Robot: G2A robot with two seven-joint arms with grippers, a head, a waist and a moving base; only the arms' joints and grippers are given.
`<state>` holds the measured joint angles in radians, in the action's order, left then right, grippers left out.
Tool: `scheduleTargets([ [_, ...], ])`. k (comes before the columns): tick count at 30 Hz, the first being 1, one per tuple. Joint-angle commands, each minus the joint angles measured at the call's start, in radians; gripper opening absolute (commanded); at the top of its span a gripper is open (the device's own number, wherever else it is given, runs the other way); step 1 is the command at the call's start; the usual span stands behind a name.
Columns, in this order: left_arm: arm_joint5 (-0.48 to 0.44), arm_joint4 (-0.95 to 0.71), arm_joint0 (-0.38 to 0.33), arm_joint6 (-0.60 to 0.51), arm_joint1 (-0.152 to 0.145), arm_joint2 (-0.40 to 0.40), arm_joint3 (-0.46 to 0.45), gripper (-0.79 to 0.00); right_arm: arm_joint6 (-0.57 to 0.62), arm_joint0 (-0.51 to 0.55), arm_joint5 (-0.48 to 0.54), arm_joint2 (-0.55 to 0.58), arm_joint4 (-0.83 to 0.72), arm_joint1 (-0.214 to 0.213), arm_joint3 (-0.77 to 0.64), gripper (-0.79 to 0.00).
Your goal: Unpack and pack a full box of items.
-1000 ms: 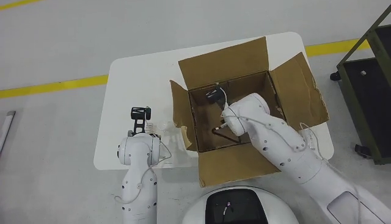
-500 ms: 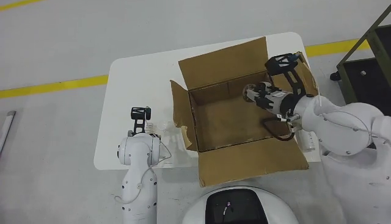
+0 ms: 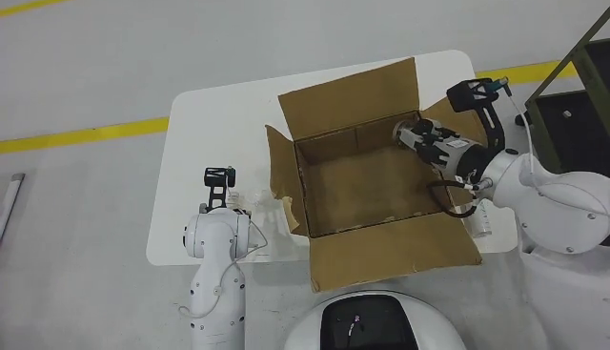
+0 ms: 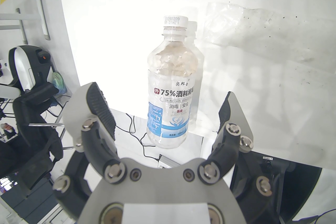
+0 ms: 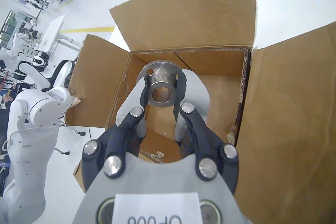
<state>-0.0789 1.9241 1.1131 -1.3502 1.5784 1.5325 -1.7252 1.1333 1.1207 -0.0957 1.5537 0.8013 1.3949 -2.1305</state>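
An open cardboard box (image 3: pixel 372 112) (image 5: pixel 199 12) stands on the white table (image 3: pixel 219 131), flaps spread. My right gripper (image 5: pixel 162 89) (image 3: pixel 412 138) is shut on a metal flanged bushing (image 5: pixel 160 78), held above the box's right rim. My left gripper (image 4: pixel 168 109) (image 3: pixel 221 180) stands open to the left of the box, with a clear bottle (image 4: pixel 170 83) lying on its side a little beyond its fingers.
A crumpled clear plastic bag (image 4: pixel 252 28) lies on the table past the bottle. A clear bottle (image 3: pixel 483 218) lies by the box's right flap. A dark metal cart (image 3: pixel 572 131) is at the right beyond the table.
My right arm has risen out of the box and swung to the right with the metal bushing in its gripper. The left arm has not moved.
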Motion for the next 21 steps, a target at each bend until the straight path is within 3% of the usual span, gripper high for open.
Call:
scheduleTargets([
  [1, 0.0, 0.0, 0.0, 0.0, 0.0, 0.0, 0.0, 0.0, -0.032, 0.013, 0.007, -0.003, -0.012, -0.001, 0.004, -0.785],
  [8, 0.0, 0.0, 0.0, 0.0, 0.0, 0.0, 0.0, 0.0, -0.067, -0.052, 0.012, 0.134, 0.02, -0.022, -0.011, -0.785],
  [15, 0.0, 0.0, 0.0, 0.0, 0.0, 0.0, 0.0, 0.0, 0.063, -0.09, 0.059, 0.327, 0.186, -0.062, 0.0, -0.785],
  [21, 0.0, 0.0, 0.0, 0.0, 0.0, 0.0, 0.0, 0.0, 0.168, -0.033, 0.11, 0.407, 0.294, -0.087, 0.044, -0.785],
])
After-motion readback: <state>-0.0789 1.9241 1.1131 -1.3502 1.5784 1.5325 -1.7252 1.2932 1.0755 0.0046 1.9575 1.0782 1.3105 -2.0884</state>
